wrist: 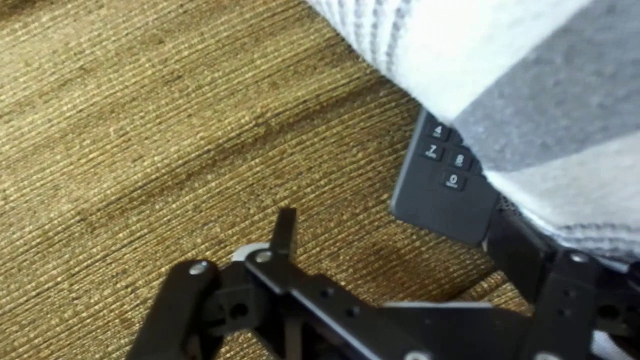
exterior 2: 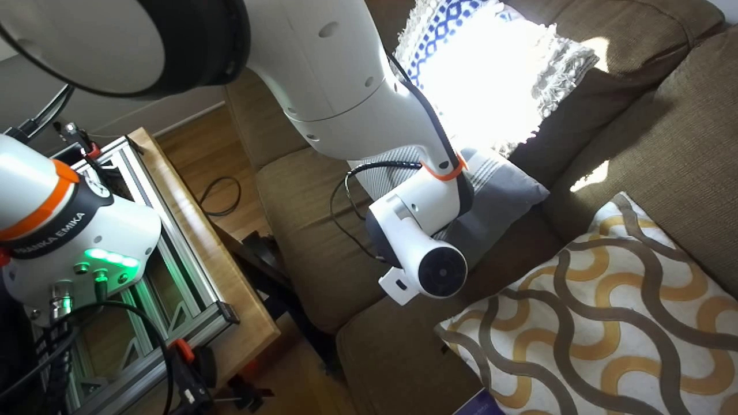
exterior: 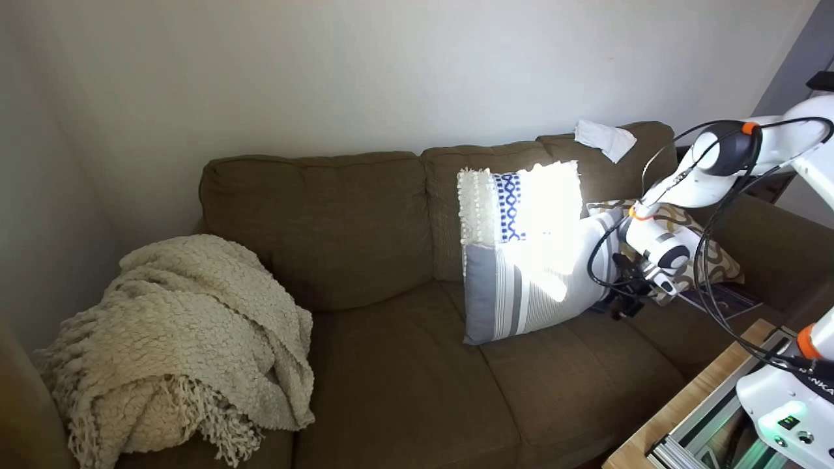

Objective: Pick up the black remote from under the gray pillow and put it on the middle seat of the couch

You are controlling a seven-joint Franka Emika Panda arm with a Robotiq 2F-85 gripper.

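The black remote (wrist: 442,207) lies flat on the couch (wrist: 165,150) in the wrist view. Its number-key end sticks out from under the gray pillow (wrist: 550,95); the rest is covered. My gripper (wrist: 392,212) is open. Its right finger is at the remote's right edge and the pillow's hem; contact is unclear. Its left finger is well apart on the left. The gray striped pillow also shows in both exterior views (exterior: 482,293) (exterior 2: 496,199), where the remote is hidden. Bare seat sections show beside (exterior: 404,378) and before the pillow (exterior: 580,371); I cannot tell which is the middle seat.
A white fringed pillow with blue pattern (exterior: 509,205) leans behind the gray one. A tan lattice pillow (exterior 2: 582,323) and a purple flat item (exterior 2: 481,403) lie on the right. A cream blanket (exterior: 195,326) covers the left end. The robot base stands on a wood-edged table (exterior: 677,407).
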